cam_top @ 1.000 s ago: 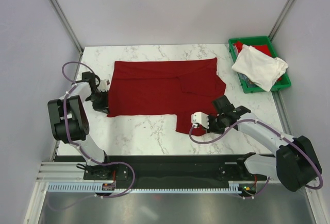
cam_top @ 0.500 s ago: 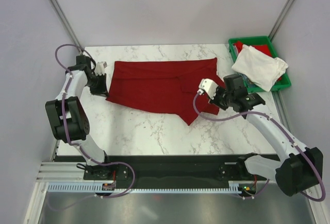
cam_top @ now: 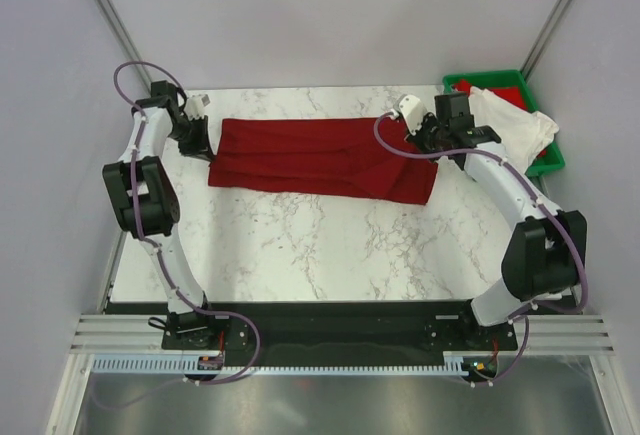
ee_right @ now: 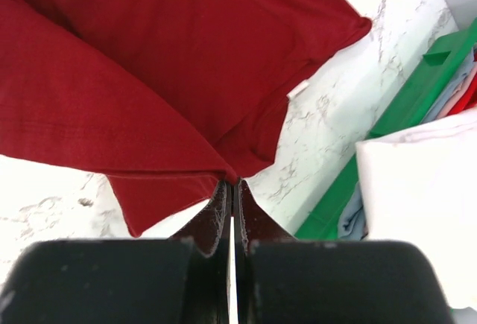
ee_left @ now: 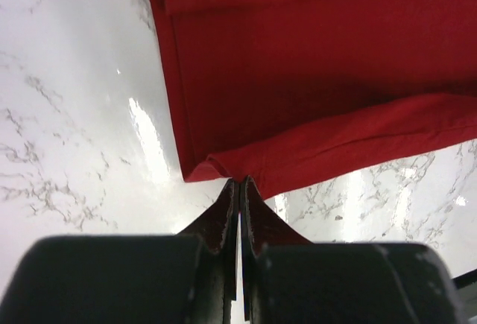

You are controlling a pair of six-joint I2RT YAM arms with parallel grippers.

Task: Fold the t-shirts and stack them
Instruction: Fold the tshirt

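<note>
The dark red t-shirt [cam_top: 320, 158] is being folded lengthwise into a long band across the far part of the marble table [cam_top: 300, 245]. My left gripper [cam_top: 200, 142] is shut on its left edge; the left wrist view shows the cloth [ee_left: 320, 78] pinched at the fingertips [ee_left: 239, 184]. My right gripper [cam_top: 425, 135] is shut on the shirt's right end; the right wrist view shows the folded corner [ee_right: 149, 100] held at its tips [ee_right: 230, 182]. The off-white t-shirt [cam_top: 510, 125] lies bunched on the green bin [cam_top: 550, 163], and also shows in the right wrist view [ee_right: 425, 190].
The green bin stands at the table's far right corner, close to my right arm, and holds other cloth under the white shirt. Grey walls and frame posts enclose the table on the left, back and right.
Both grippers are carrying the shirt's near edge away from me toward the far edge, folding the red shirt in half lengthwise. The white shirt has not moved.
</note>
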